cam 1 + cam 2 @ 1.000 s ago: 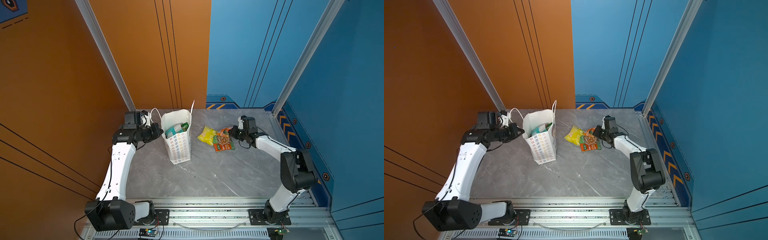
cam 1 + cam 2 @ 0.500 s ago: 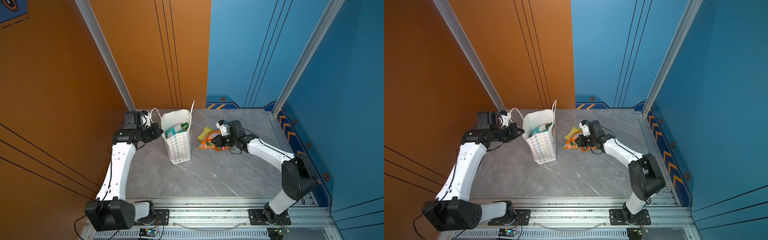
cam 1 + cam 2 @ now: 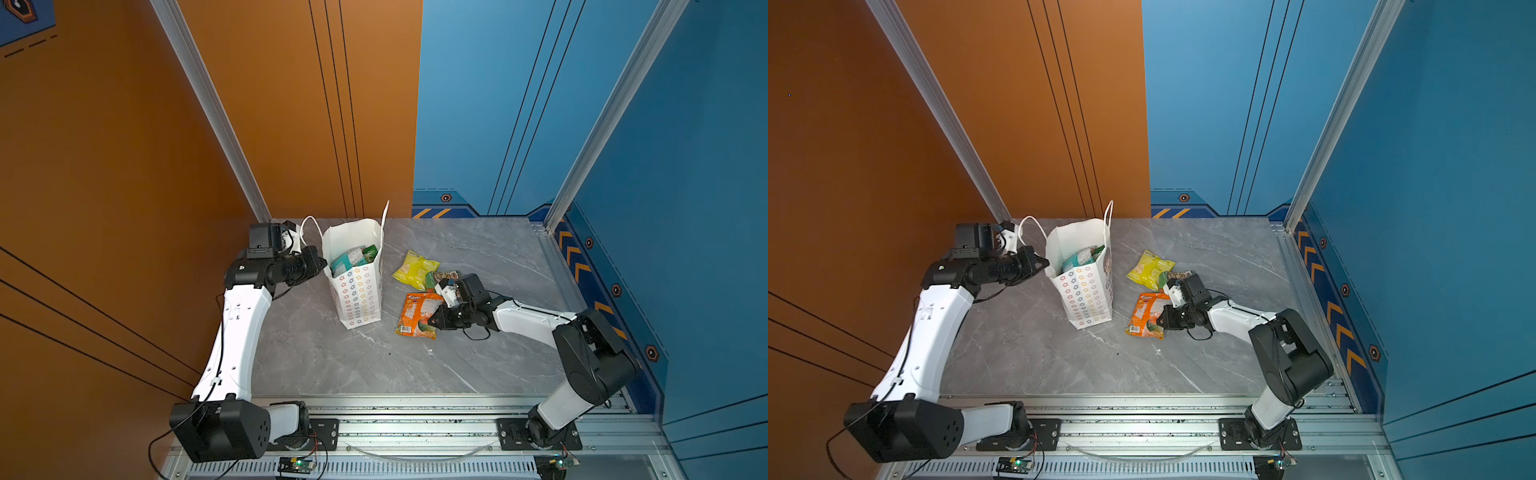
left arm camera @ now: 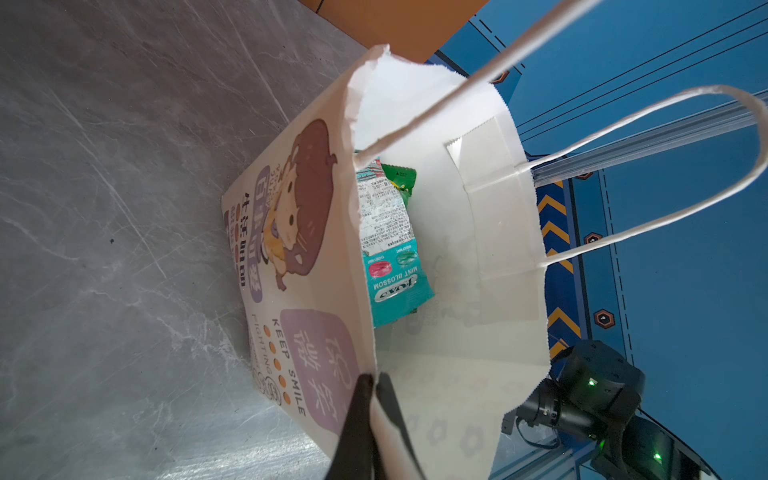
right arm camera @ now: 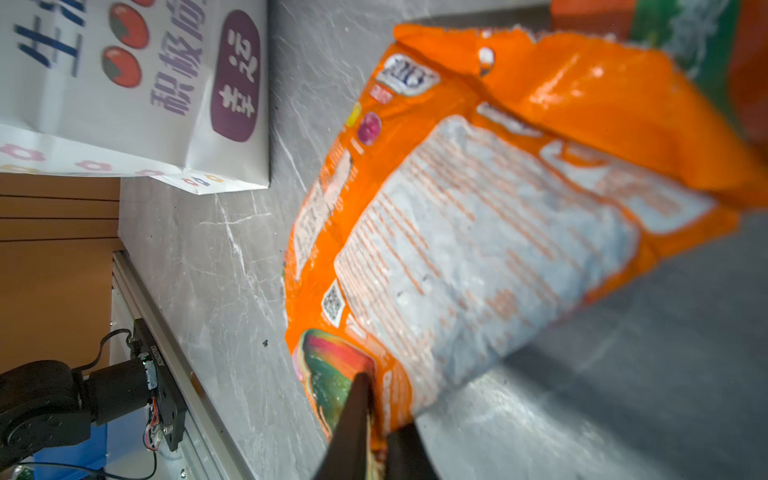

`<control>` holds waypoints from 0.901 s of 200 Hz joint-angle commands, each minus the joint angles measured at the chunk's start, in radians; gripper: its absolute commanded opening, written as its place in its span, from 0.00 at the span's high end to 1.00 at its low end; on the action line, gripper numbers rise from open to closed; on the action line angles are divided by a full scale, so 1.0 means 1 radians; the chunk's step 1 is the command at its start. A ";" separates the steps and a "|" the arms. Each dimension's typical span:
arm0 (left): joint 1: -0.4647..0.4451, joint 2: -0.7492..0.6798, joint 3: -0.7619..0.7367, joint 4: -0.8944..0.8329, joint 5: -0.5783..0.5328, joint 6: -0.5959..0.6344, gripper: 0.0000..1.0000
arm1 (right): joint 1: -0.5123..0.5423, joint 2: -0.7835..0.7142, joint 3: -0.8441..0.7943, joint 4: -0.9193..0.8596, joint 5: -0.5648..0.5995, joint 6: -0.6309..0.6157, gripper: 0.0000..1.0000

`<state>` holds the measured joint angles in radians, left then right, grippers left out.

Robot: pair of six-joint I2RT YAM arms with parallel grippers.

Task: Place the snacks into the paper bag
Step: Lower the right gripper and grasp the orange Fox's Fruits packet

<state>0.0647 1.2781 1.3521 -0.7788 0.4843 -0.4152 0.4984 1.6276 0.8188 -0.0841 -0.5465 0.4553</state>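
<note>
The grey marbled tabletop (image 3: 332,365) carries a white paper bag (image 3: 357,299), which stands upright and open-mouthed toward the far left corner, with a cord handle rising from each side of its rim. The left hand (image 3: 318,262) reaches in from the left edge and is closed tight on the bag's near rim, the paper pinched between its fingers in the left wrist view. The right hand (image 3: 432,322) lies low near the middle of the tabletop, its fingers only a slit apart with a corner of the orange packet (image 3: 415,316) between them. That packet lies just right of the bag, apart from it. Behind it, toward the far edge, the yellow packet (image 3: 413,268) touches a brown-and-green packet (image 3: 446,276). Inside the bag a teal packet (image 3: 347,262) leans beside a green packet (image 3: 370,252).
</note>
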 commanded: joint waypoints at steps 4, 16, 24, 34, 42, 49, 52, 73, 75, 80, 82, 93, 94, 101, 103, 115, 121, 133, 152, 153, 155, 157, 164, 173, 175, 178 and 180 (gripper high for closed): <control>-0.004 -0.018 -0.007 0.010 0.034 0.002 1.00 | -0.007 -0.063 -0.050 0.082 0.017 0.057 0.70; -0.005 -0.017 -0.005 0.010 0.035 0.001 1.00 | -0.014 -0.080 -0.060 0.089 0.027 0.074 0.60; -0.007 -0.018 -0.005 0.009 0.034 0.001 0.99 | -0.020 -0.090 -0.066 0.100 0.033 0.089 0.54; -0.006 -0.021 -0.005 0.009 0.034 0.002 0.99 | -0.027 -0.100 -0.077 0.113 0.040 0.109 0.49; -0.007 -0.022 -0.007 0.009 0.034 0.001 0.99 | -0.032 -0.105 -0.085 0.122 0.049 0.125 0.47; -0.009 -0.023 -0.008 0.009 0.033 0.001 0.99 | -0.036 -0.109 -0.091 0.126 0.061 0.140 0.45; -0.008 -0.024 -0.007 0.010 0.032 0.001 0.99 | -0.039 -0.110 -0.094 0.128 0.066 0.146 0.43; -0.008 -0.025 -0.010 0.009 0.031 0.001 1.00 | -0.050 -0.104 -0.113 0.159 0.088 0.197 0.38; -0.008 -0.026 -0.010 0.009 0.031 0.001 0.99 | -0.051 -0.100 -0.115 0.164 0.088 0.203 0.38; -0.009 -0.025 -0.010 0.009 0.032 0.001 0.99 | -0.052 -0.092 -0.119 0.172 0.091 0.217 0.37; -0.008 -0.024 -0.009 0.008 0.033 0.001 1.00 | -0.052 -0.089 -0.120 0.173 0.095 0.223 0.37; -0.008 -0.024 -0.008 0.009 0.035 0.002 0.99 | -0.052 -0.070 -0.124 0.183 0.098 0.249 0.36; -0.008 -0.023 -0.008 0.009 0.036 0.002 0.99 | -0.052 -0.068 -0.126 0.187 0.098 0.250 0.36; -0.009 -0.023 -0.006 0.010 0.036 0.001 1.00 | -0.052 -0.055 -0.133 0.211 0.090 0.270 0.36; -0.009 -0.023 -0.007 0.009 0.035 0.001 0.99 | -0.052 -0.049 -0.138 0.222 0.086 0.279 0.36; -0.009 -0.022 -0.005 0.009 0.033 0.002 0.99 | -0.054 -0.027 -0.153 0.278 0.065 0.319 0.35; -0.008 -0.021 -0.004 0.009 0.034 0.003 0.99 | -0.053 -0.017 -0.158 0.305 0.054 0.336 0.35; -0.008 -0.020 -0.001 0.009 0.033 0.003 1.00 | -0.052 0.009 -0.160 0.349 0.031 0.370 0.35; -0.010 -0.016 0.000 0.009 0.035 0.003 0.99 | -0.048 0.042 -0.163 0.402 0.019 0.413 0.35; -0.010 -0.014 0.000 0.009 0.035 0.003 0.99 | -0.047 0.043 -0.163 0.404 0.019 0.414 0.35; -0.010 -0.016 0.000 0.009 0.034 0.003 0.99 | -0.046 0.047 -0.165 0.409 0.021 0.419 0.35; -0.009 -0.017 -0.001 0.009 0.034 0.003 0.99 | -0.045 0.050 -0.165 0.413 0.022 0.423 0.35; -0.010 -0.017 -0.001 0.009 0.034 0.003 0.99 | -0.043 0.060 -0.170 0.432 0.025 0.438 0.35; -0.009 -0.018 -0.002 0.009 0.032 0.003 0.99 | -0.041 0.075 -0.175 0.461 0.025 0.461 0.35; -0.010 -0.019 -0.002 0.010 0.032 0.003 1.00 | -0.041 0.079 -0.177 0.466 0.024 0.467 0.35; -0.010 -0.019 -0.002 0.009 0.031 0.003 0.99 | -0.040 0.085 -0.179 0.479 0.025 0.476 0.35; -0.011 -0.018 -0.002 0.010 0.030 0.003 0.99 | -0.040 0.090 -0.180 0.487 0.025 0.482 0.35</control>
<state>0.0597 1.2770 1.3502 -0.7784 0.4843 -0.4152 0.4507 1.6695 0.6693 0.2958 -0.5201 0.8410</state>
